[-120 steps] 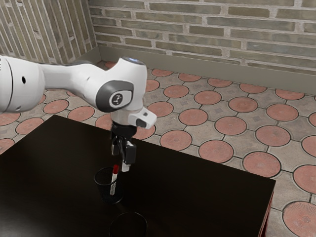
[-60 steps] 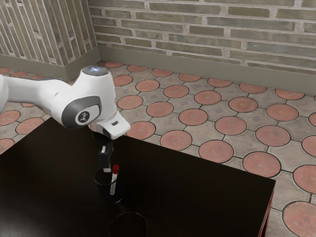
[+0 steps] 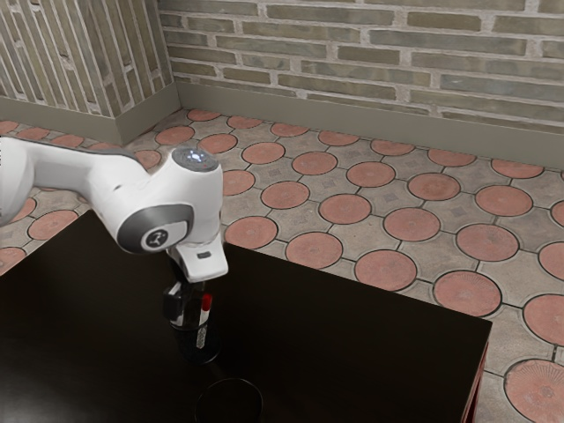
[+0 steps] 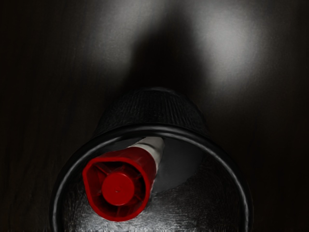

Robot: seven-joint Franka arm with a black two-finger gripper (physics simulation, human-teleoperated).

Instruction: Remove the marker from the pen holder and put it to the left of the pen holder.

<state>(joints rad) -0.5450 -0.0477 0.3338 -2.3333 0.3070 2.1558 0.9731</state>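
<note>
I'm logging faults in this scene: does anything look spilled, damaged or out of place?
Nothing stands out; I see no spill or damage. The marker leans inside the upright pen holder, as a loose pen would. The dark ring on the table is too dim to identify.

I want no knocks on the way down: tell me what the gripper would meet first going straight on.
Probably the marker or the rim of the pen holder: the gripper points down at them. Depth is unclear, so I cannot say which.

At frame left, your arm (image 3: 84, 176) has rounded white shells (image 3: 189, 196), a dark grey band (image 3: 131, 233), a round emblem (image 3: 158, 240) and a bluish light (image 3: 195, 156).
</note>
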